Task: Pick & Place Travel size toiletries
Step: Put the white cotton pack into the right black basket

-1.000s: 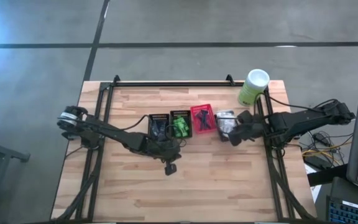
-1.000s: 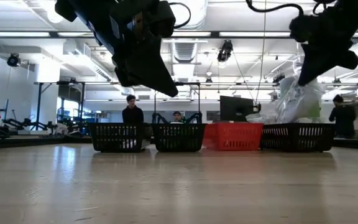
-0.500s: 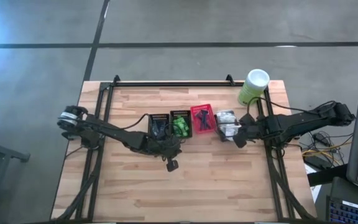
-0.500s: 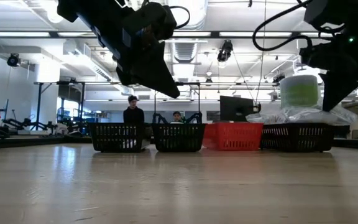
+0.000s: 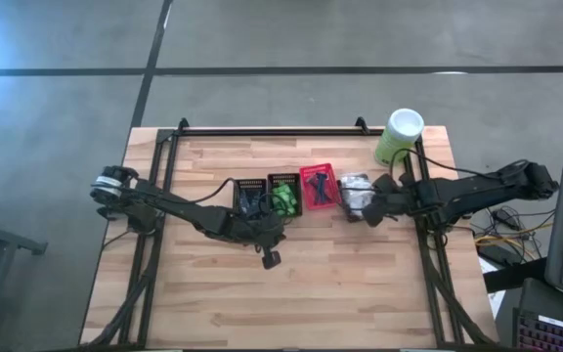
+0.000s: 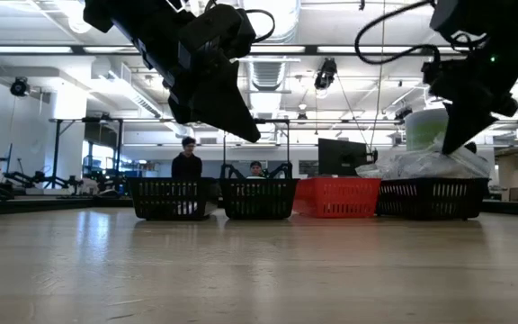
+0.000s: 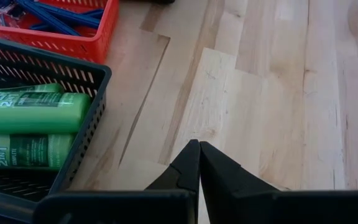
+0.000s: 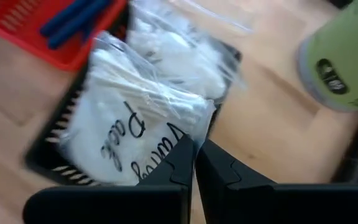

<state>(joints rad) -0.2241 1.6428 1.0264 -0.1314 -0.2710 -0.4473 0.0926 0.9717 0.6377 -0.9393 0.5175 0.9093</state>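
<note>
Four small mesh baskets stand in a row mid-table. One black basket (image 5: pixel 283 182) holds bright green bottles (image 7: pixel 36 112). The red basket (image 5: pixel 318 172) holds dark blue razor sticks (image 7: pixel 48 12). The rightmost black basket (image 6: pixel 430 196) holds white crinkly packets (image 8: pixel 135 124), piled above its rim. My right gripper (image 8: pixel 194 146) is shut, just above that pile's right edge; it also shows in the high view (image 5: pixel 368 213). My left gripper (image 7: pixel 199 146) is shut and empty above bare wood, near of the green-bottle basket (image 5: pixel 270 258). My right gripper's shut fingertips (image 8: pixel 185 158) point slanting down at the edge of the top packet (image 8: pixel 166 140). I cannot tell whether they touch it. The packet lies on the pile in the basket.
A large pale-green canister with a white lid (image 5: pixel 399 135) stands at the far right corner, behind the packet basket. A further black basket (image 5: pixel 249 198) stands at the row's left end. Bare wood (image 5: pixel 291 303) lies near of the baskets. People show in the room beyond (image 6: pixel 187 162).
A white packet that hung lifted under my right gripper above the rightmost basket now lies on the pile in it. My right gripper went a little toward the table's right edge, then came back over the basket.
</note>
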